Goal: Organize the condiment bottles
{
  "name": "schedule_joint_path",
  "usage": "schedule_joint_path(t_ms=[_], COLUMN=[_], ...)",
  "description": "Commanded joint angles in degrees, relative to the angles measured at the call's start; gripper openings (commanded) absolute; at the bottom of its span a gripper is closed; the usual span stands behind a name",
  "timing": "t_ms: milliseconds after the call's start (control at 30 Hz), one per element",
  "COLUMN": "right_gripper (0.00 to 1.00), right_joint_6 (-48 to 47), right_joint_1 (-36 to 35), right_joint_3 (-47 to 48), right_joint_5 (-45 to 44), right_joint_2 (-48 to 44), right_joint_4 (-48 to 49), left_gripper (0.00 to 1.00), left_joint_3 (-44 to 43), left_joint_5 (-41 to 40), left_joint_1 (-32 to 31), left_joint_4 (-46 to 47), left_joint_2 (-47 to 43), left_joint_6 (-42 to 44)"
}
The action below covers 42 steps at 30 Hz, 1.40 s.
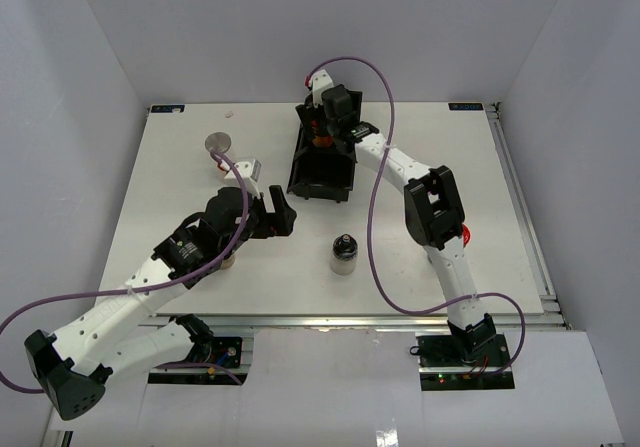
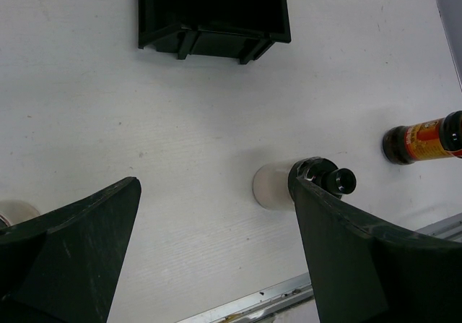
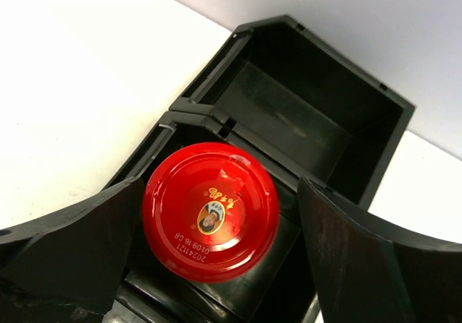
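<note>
A red-capped bottle [image 3: 210,211] stands in a compartment of the black tray [image 3: 317,121]. My right gripper [image 3: 220,193] straddles its cap, open, with a gap showing on the right side. In the top view that gripper [image 1: 325,135] hangs over the tray's far end. A pale bottle with a dark cap [image 1: 343,254] stands near the table's front; in the left wrist view this bottle [image 2: 274,187] sits partly behind my right finger. My left gripper [image 2: 216,222] is open and empty above the table, left of it. Another amber bottle [image 2: 422,139] stands farther right.
A cream bottle with a flat grey lid [image 1: 218,145] stands at the back left. A red cap [image 1: 467,234] peeks out beside the right arm's elbow. The tray's [image 1: 320,167] near compartments look empty. The table's metal front edge [image 2: 267,298] runs just below my left fingers.
</note>
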State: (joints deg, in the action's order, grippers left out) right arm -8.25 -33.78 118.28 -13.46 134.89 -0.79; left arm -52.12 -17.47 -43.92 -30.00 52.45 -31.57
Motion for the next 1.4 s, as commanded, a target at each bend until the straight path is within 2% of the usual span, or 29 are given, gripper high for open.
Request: schedule_joint_path(t_ms=[0,133,233,300,400,533,600,667,800,933,1133,1367], right_gripper=[0.96,0.98,0.98,0.98,0.97,0.96,0.96,0.96,0.93,0.90,0.90,0.90], right_joint_6=[-2.0,-2.4,-2.5,-2.5,0.9,12.6,16.4,22.6,26.3,27.4,28.9,28.7], right_joint_1=[0.1,0.1,0.1,0.1,0.4,3.3,5.2,7.1,9.0,13.2,14.8,14.8], right_joint_3=[1.8,1.6,-1.6,-7.4,-12.8,-20.8,-24.8,-36.0,-48.6,-56.5,-64.1,-70.0], right_joint_5=[-3.6,-7.5,-9.3,-12.0,-18.2,-22.9,-21.9,-20.9,-22.4,-20.1,-17.3,-15.9], right_joint_2=[-5.0,-8.4,-13.7,-18.3,-26.6,-37.4,-42.8,-50.0,-63.1,-72.3,-81.2,-84.1], right_joint_4=[4.2,2.2,1.3,0.9,-4.9,-20.9,-26.2,-29.6,-32.6,-34.3,-37.0,-37.7], left_gripper=[0.98,0.98,0.98,0.98,0.98,0.98,0.98,0.98,0.98,0.98,0.98,0.98], left_joint_3=[-1.7,-2.1,-2.0,-2.0,-2.6,-2.5,-2.2,-1.2,-0.6,1.0,2.0,2.8], left_joint_5=[0.3,0.0,-0.1,0.2,0.6,2.2,3.3,4.7,5.7,7.1,9.9,9.4], left_joint_1=[0.2,0.2,0.2,0.2,0.2,0.3,0.3,0.3,0.5,0.4,0.4,0.4], left_joint_4=[-0.5,-0.8,-0.1,0.6,0.9,2.3,3.1,3.8,4.1,5.0,6.4,6.2], left_joint_2=[0.3,0.1,0.2,0.7,2.5,3.7,4.0,4.4,5.6,5.8,5.8,8.1], left_joint_6=[-0.5,-0.5,-0.6,-0.4,-0.2,-0.8,-1.3,-1.8,-2.7,-4.4,-6.2,-5.8])
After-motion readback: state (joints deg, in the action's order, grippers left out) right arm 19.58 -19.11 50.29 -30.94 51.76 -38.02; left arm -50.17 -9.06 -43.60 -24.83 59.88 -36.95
